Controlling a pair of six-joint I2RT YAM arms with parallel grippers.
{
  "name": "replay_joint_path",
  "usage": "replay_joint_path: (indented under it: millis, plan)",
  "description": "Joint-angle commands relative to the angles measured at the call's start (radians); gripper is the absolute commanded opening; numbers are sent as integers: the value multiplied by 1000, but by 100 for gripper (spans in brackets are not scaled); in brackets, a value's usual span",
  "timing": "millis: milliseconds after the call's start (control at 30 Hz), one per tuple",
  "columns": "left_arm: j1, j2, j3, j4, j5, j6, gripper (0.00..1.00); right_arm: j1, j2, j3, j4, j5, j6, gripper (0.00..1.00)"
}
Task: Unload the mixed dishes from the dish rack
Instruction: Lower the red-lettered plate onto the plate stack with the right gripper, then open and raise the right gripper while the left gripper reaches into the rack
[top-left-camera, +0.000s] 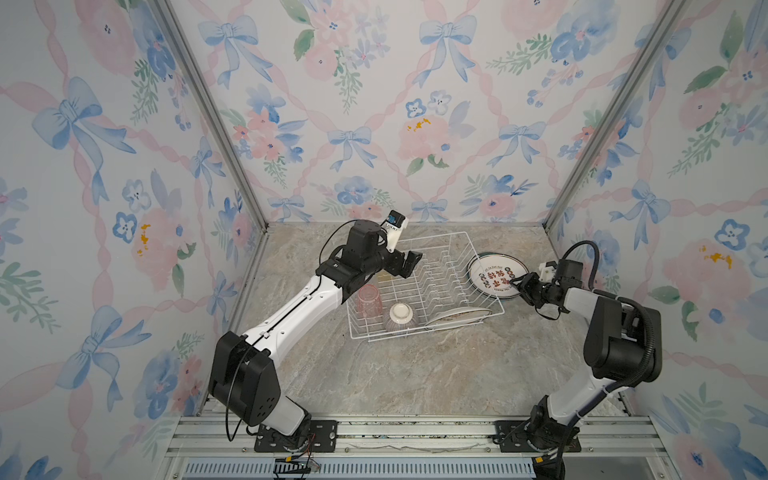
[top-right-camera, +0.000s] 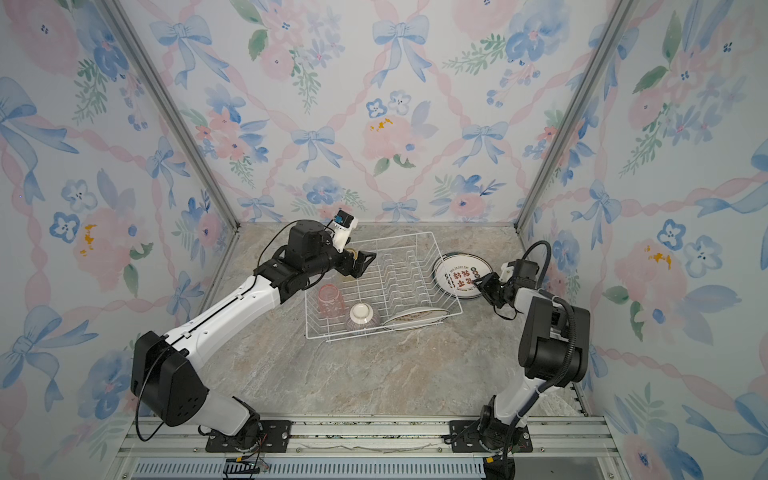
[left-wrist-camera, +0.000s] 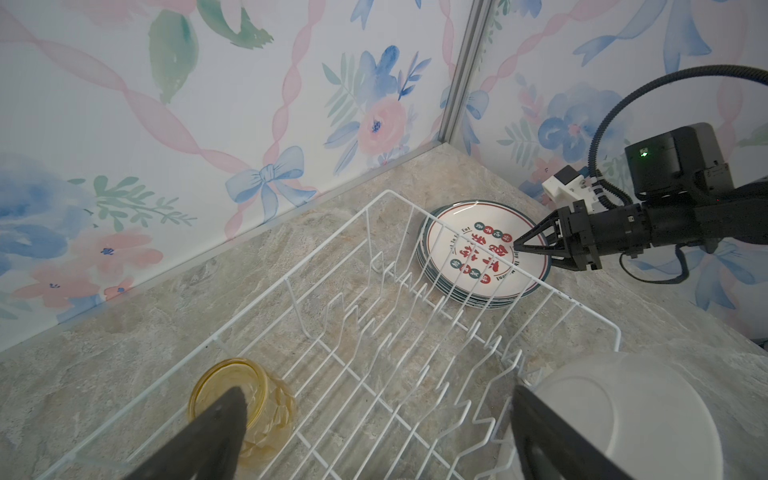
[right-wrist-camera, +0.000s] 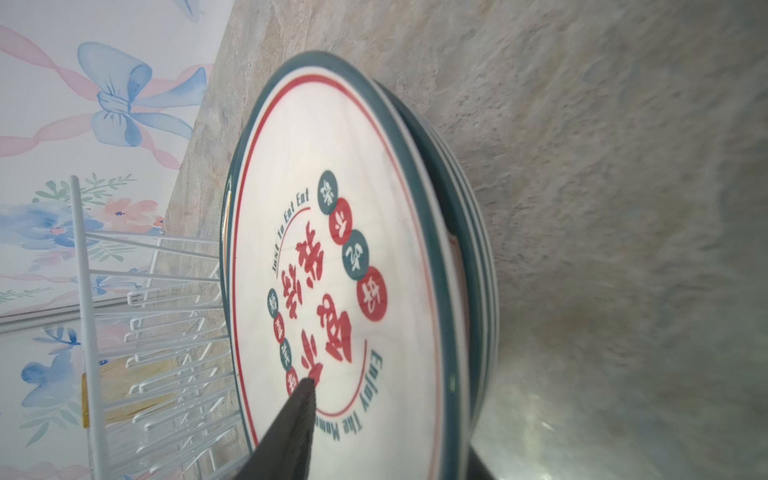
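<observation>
The white wire dish rack (top-left-camera: 436, 278) (top-right-camera: 399, 274) holds an upturned pink tumbler (top-left-camera: 369, 301), an upturned purple-striped bowl (top-left-camera: 400, 318) and one plate (top-left-camera: 457, 316) lying tilted at its near right. A yellow tumbler (left-wrist-camera: 245, 411) stands in the rack's far left corner. My left gripper (top-left-camera: 409, 266) (left-wrist-camera: 378, 390) hovers open above that corner, holding nothing. A stack of printed plates (top-left-camera: 494, 274) (right-wrist-camera: 332, 249) rests on the counter right of the rack. My right gripper (top-left-camera: 521, 289) (right-wrist-camera: 392, 422) straddles the stack's rim, jaws apart, one finger (right-wrist-camera: 299, 411) over the top plate.
The marble counter (top-left-camera: 415, 374) is walled by floral panels on three sides. The plate stack sits close to the right wall and the rack's right rim (left-wrist-camera: 540, 282). Both arm bases stand on the front rail.
</observation>
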Motion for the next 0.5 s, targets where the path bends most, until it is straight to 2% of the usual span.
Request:
replay_joint_path:
  millis: [0, 133, 333, 467]
  plan:
    - [4, -6, -5, 13, 13, 17, 98, 12, -71, 43, -158, 95, -94, 44]
    - [4, -7, -10, 14, 17, 17, 98, 16, -115, 54, -224, 157, -139, 46]
    - [3, 5, -14, 10, 61, 22, 98, 20, -88, 72, -231, 154, -147, 46]
    - [-10, 2, -27, -11, 81, 44, 98, 20, -85, 81, -258, 205, -168, 47]
